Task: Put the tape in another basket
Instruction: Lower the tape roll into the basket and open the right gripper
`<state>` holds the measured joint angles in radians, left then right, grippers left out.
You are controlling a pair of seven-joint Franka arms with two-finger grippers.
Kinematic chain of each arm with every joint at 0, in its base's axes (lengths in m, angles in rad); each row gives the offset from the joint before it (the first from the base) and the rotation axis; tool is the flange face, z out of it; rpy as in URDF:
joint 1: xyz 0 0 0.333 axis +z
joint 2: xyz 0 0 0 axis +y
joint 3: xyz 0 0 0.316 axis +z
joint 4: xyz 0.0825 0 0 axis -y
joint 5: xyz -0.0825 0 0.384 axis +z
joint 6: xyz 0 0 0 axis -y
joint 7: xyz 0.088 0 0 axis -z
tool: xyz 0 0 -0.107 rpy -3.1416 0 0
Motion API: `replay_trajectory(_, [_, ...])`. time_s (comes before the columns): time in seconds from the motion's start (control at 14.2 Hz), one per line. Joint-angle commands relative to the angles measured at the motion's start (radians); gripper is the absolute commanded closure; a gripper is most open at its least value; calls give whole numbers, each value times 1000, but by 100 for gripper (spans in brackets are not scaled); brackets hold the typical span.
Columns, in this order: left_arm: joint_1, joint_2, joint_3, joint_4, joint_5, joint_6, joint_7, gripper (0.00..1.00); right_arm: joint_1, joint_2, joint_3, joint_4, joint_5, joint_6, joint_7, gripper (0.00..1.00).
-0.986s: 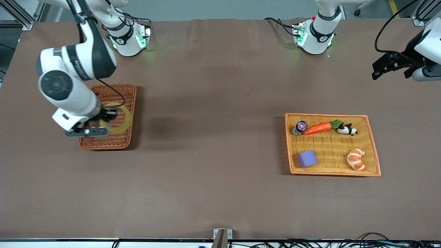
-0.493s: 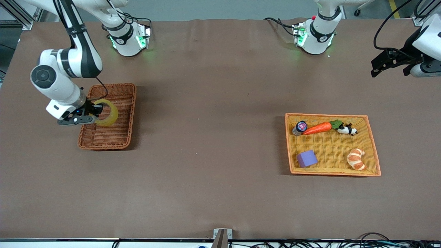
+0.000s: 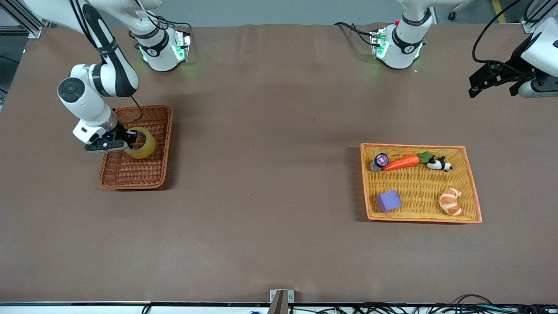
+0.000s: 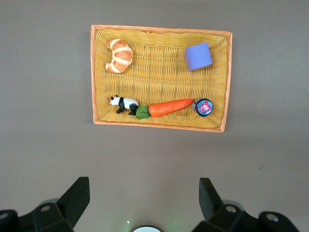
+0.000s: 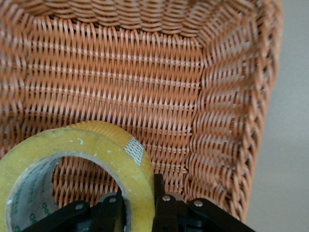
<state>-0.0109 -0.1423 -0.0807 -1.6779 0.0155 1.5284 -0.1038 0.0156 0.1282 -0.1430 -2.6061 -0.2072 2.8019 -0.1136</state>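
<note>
The tape [image 3: 143,148], a yellowish translucent ring, hangs on edge inside the reddish-brown wicker basket [image 3: 135,176] at the right arm's end of the table. My right gripper [image 3: 130,142] is shut on the tape. In the right wrist view one finger [image 5: 164,193] presses the outside of the tape [image 5: 96,145] and the other sits inside the ring. The basket floor and wall [image 5: 217,121] are close under it; whether the roll touches the weave I cannot tell. My left gripper [image 3: 478,85] waits open in the air over bare table at the left arm's end.
A wider yellow basket with an orange rim [image 3: 365,183] lies toward the left arm's end. It holds a small dark jar [image 3: 380,161], carrot [image 3: 403,162], panda figure [image 3: 439,164], croissant [image 3: 450,201] and purple cube [image 3: 388,200]. The left wrist view looks down on this yellow basket [image 4: 94,72].
The right arm has come down over the brown basket with the tape still gripped, swinging first toward the basket's outer edge and then back over it. The left arm has barely shifted.
</note>
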Motion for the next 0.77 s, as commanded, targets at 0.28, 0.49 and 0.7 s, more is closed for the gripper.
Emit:
replay_trajectory(0.28, [5,-5,-4,0,0,6,1,0,12,22,2,6,19,30,-6,0])
replay_trajectory(0.49, [11,-5,-4,0,0,-8,4,0,12,-54,10,99,20,-117,41,0])
replay_trajectory(0.7, [8,-3,-2,1,1,-7,1,0,10,-96,51,315,23,-438,113,0])
